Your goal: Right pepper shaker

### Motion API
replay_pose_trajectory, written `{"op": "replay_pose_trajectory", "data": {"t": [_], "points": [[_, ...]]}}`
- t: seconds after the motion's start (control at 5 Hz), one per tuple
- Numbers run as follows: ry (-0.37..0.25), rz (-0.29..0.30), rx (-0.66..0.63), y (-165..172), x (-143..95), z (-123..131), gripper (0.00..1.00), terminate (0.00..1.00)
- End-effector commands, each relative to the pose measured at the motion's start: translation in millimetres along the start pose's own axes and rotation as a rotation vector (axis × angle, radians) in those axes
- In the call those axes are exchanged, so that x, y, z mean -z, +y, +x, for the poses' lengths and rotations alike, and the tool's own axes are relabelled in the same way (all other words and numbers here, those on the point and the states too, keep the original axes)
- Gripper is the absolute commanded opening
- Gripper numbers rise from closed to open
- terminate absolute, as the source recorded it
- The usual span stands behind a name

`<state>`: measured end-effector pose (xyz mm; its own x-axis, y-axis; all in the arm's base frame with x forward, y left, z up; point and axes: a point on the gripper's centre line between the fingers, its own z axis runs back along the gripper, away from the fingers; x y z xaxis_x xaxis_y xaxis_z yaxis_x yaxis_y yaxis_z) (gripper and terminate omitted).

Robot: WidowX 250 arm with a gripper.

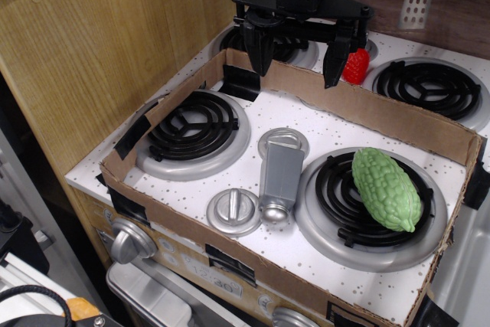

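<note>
The pepper shaker [279, 181] lies on its side in the middle of the toy stove top, between the two front burners. Its grey boxy body points away from me and its shiny silver ball cap [274, 211] points toward the front edge. My gripper [295, 57] hangs open and empty above the back cardboard wall, well behind and above the shaker. Its two black fingers [259, 50] are spread wide apart.
A cardboard wall [383, 112] rings the stove top. A green bumpy gourd [387, 188] lies on the right front burner [367, 208]. The left burner [193, 132] is bare. Flat silver knobs [233, 210] flank the shaker. A red strawberry [355, 67] sits behind the wall.
</note>
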<state>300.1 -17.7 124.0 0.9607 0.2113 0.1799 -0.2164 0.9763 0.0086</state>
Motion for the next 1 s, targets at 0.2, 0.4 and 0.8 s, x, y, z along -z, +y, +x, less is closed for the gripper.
{"op": "replay_pose_trajectory", "data": {"t": [0.2, 0.4, 0.8], "points": [[-0.012, 0.025, -0.039, -6.9, 8.1, -11.8, 1.00, 0.00], [0.031, 0.004, -0.064, -13.3, 15.8, -27.4, 1.00, 0.00], [-0.045, 0.016, -0.097, -24.6, 43.0, -53.6, 1.00, 0.00]]}}
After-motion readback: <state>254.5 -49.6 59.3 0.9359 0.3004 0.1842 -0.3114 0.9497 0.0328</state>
